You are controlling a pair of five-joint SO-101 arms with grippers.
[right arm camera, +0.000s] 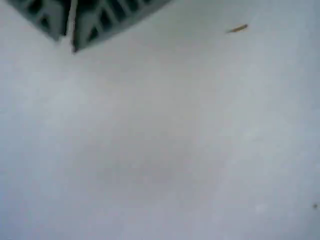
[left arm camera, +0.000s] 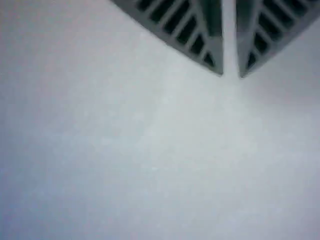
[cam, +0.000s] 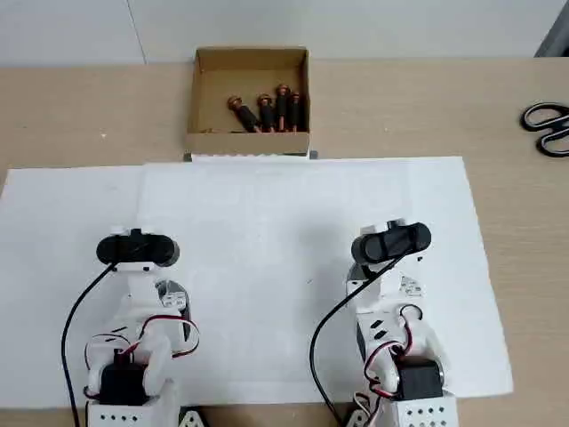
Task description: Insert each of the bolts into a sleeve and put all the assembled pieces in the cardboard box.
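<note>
bolts (cam: 267,112) in cardboard box (cam: 210,87), left hand (left arm camera: 230,75), right hand (right arm camera: 70,48) closed

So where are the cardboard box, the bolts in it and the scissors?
Brown cardboard box (cam: 222,142): high view, front wall.
Dark sleeved bolts with copper heads (cam: 267,116): high view, one piece's sleeve.
Black-handled scissors (cam: 549,131): high view, where the handle loops meet.
</note>
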